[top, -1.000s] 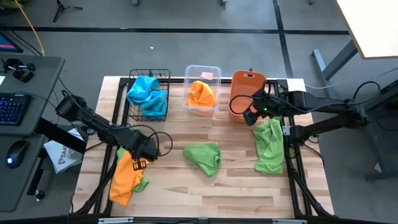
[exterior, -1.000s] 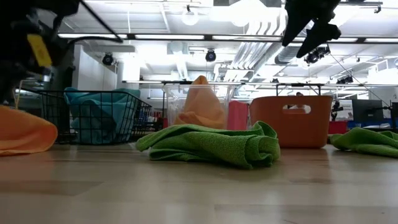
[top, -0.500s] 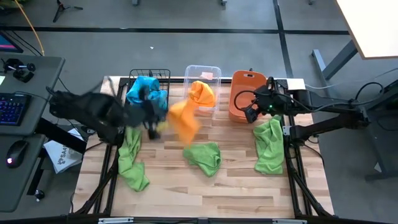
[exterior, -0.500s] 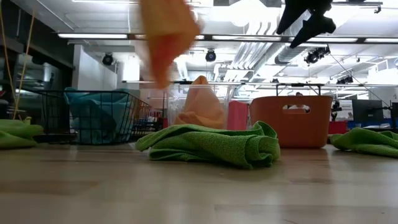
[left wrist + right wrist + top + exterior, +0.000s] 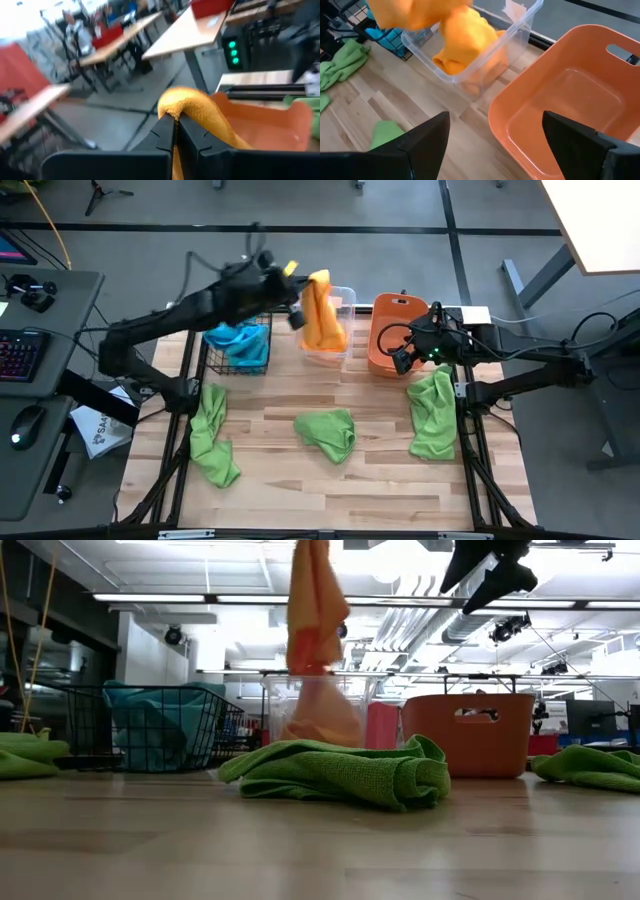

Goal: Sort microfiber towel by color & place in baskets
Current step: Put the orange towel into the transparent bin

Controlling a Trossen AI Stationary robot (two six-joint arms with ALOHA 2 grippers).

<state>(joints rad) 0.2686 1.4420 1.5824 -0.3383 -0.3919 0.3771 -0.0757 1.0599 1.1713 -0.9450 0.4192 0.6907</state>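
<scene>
My left gripper [image 5: 303, 288] is raised over the clear plastic tub [image 5: 343, 292] and is shut on an orange towel [image 5: 320, 315]. Another orange towel [image 5: 465, 40] lies inside that tub. Turquoise towels [image 5: 238, 335] fill the black wire basket [image 5: 262, 298]. My right gripper [image 5: 405, 357] hovers open at the near rim of the orange bin [image 5: 392, 310], touching nothing; in its wrist view the bin [image 5: 560, 100] looks bare inside. Three green towels lie on the table: left [image 5: 210, 435], middle [image 5: 327, 432] and right [image 5: 433, 412]. My left gripper pinches the orange towel between its two fingers at a bunched top fold [image 5: 176, 111]. The fingers come roughly level from the table's left. The towel is lifted clear and hangs slack below them [image 5: 316, 610], its lower end just above the clear tub's rim [image 5: 320, 680].
The three containers stand in a row along the far edge of the wooden table [image 5: 270, 490]. Bare wood lies between the green towels and along the near edge. A desk with a keyboard [image 5: 20, 355] stands off the table's left.
My left gripper has lifted the orange towel off the table's near left area and swung it fast up, toward the far edge and right, until it hangs over the clear tub. The green towel that lay under it now shows.
</scene>
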